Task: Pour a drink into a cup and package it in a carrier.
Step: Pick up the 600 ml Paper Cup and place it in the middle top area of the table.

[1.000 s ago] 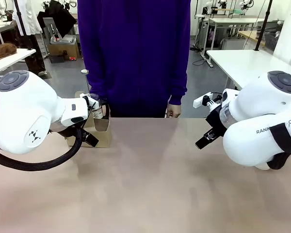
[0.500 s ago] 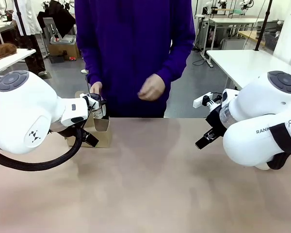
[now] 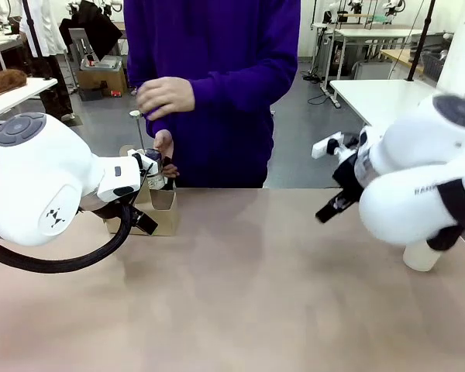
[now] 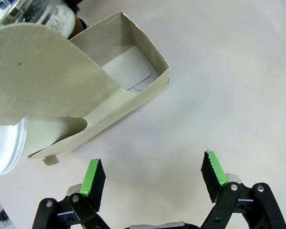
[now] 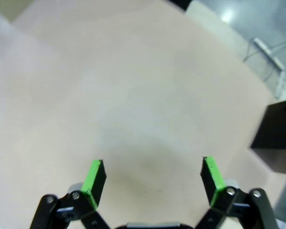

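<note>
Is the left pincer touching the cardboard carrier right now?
Apart. The left wrist view shows the open left pincer short of the carrier, with bare table between its green fingertips and the cardboard.

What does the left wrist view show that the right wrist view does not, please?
The left wrist view shows the brown cardboard carrier with its upright handle tab. One compartment is empty, and a white-rimmed paper cup is apparently in the other. The right wrist view shows a black box near the table's edge, with grey floor beyond. Both show the beige table beneath an open black claw with green pads, the left claw and the right claw, each holding nothing.
</note>
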### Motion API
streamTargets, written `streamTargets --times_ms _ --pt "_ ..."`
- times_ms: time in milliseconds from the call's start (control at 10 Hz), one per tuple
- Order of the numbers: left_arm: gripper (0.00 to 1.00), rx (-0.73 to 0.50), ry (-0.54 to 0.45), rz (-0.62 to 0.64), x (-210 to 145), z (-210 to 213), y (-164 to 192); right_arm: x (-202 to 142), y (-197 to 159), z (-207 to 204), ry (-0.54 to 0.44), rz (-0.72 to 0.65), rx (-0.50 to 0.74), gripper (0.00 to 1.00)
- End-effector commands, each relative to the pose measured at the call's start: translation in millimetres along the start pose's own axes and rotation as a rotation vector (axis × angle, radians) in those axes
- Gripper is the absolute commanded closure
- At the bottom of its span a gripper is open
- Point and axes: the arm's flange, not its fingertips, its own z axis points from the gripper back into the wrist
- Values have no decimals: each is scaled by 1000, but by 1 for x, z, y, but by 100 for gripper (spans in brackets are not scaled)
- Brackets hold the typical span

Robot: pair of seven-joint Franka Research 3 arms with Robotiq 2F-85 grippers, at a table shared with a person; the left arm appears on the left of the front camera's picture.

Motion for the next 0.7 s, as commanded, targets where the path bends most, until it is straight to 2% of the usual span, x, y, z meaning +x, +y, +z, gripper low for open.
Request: streamTargets --times_ms 0,200,300,400,600 --pt "0 0 0 1 0 0 0 53 -40 35 -17 1 3 0" --pt "0 0 0 1 0 0 0 73 -88 82 -69 45 62 0" --pt "0 0 0 1 0 0 0 70 -117 106 -106 117 110 0" --pt "0 0 0 1 0 0 0 54 -158 127 -163 161 175 0" --pt "0 0 0 1 0 0 0 16 -209 143 -289 194 249 0"
